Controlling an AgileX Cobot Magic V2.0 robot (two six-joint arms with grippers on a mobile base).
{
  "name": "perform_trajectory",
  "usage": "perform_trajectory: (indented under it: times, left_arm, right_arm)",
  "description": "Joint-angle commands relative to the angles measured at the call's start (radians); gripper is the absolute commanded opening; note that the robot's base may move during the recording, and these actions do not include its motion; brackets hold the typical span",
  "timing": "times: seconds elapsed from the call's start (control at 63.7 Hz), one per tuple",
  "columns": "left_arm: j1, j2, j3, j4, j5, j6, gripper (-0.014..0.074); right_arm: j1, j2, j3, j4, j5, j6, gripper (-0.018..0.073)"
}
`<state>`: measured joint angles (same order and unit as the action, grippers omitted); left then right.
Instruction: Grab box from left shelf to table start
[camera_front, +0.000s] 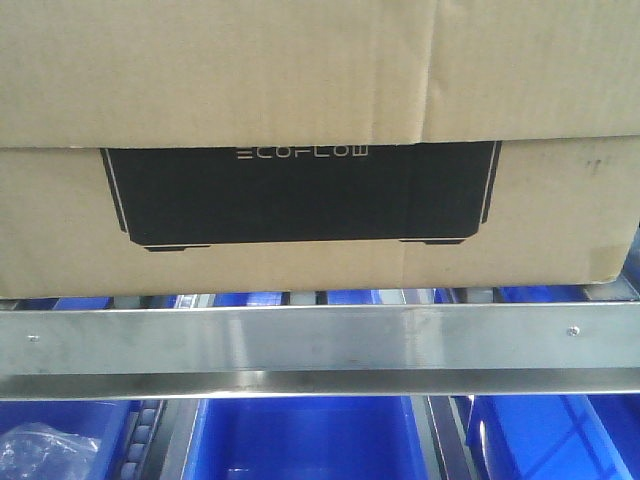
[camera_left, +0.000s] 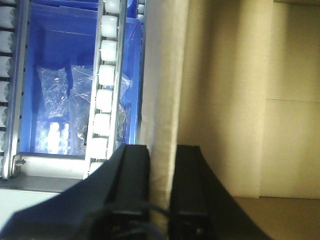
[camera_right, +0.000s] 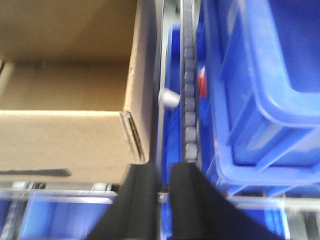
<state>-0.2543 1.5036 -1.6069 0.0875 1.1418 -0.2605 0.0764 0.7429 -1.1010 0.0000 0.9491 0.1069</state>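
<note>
The box (camera_front: 320, 100), a brown carton with a black "ECOFLOW" panel, sits on the left shelf behind its brushed-steel front rail (camera_front: 320, 340). In the left wrist view my left gripper (camera_left: 161, 167) is shut on the box's upright left wall (camera_left: 162, 75), one finger outside and one inside. In the right wrist view my right gripper (camera_right: 165, 185) is nearly shut and empty. It sits just in front of the box's right front corner (camera_right: 137, 135), with its left finger (camera_right: 142, 200) under the wall's edge. The table is out of view.
Blue plastic bins (camera_front: 300, 440) sit below the rail, one with plastic bags (camera_left: 65, 100). White roller tracks (camera_left: 102, 90) run beside the box's left wall. A large blue bin (camera_right: 260, 100) and a roller track (camera_right: 189, 100) lie close to the box's right side.
</note>
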Motion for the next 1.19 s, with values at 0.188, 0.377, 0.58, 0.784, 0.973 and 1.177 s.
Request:
perform_trajectory:
  times: [0.188, 0.377, 0.58, 0.784, 0.973, 1.177]
  left_arm:
    - [-0.005, -0.03, -0.032, 0.002, -0.046, -0.012, -0.0102]
    - [-0.005, -0.03, -0.032, 0.002, -0.046, -0.012, -0.0102]
    - [-0.005, -0.03, -0.032, 0.002, -0.046, -0.012, -0.0102]
    - [-0.005, -0.03, -0.032, 0.002, -0.046, -0.012, -0.0102]
    - [-0.005, -0.03, -0.032, 0.002, -0.046, -0.012, -0.0102]
    - [-0.005, -0.03, -0.032, 0.002, -0.046, -0.012, -0.0102]
  right_arm:
    - [0.001, 0.187, -0.218, 0.025, 0.1, 0.004, 0.0448]
    - [0.001, 0.334, -0.382, 0.048, 0.225, 0.004, 0.0448]
    - [0.001, 0.45, -0.492, 0.08, 0.286, 0.008, 0.0448]
    - [0.001, 0.533, -0.545, 0.079, 0.281, 0.008, 0.0448]
    - [0.001, 0.579, -0.552, 0.079, 0.233, 0.008, 0.0448]
    - [0.011, 0.624, -0.56, 0.067, 0.197, 0.012, 0.0448]
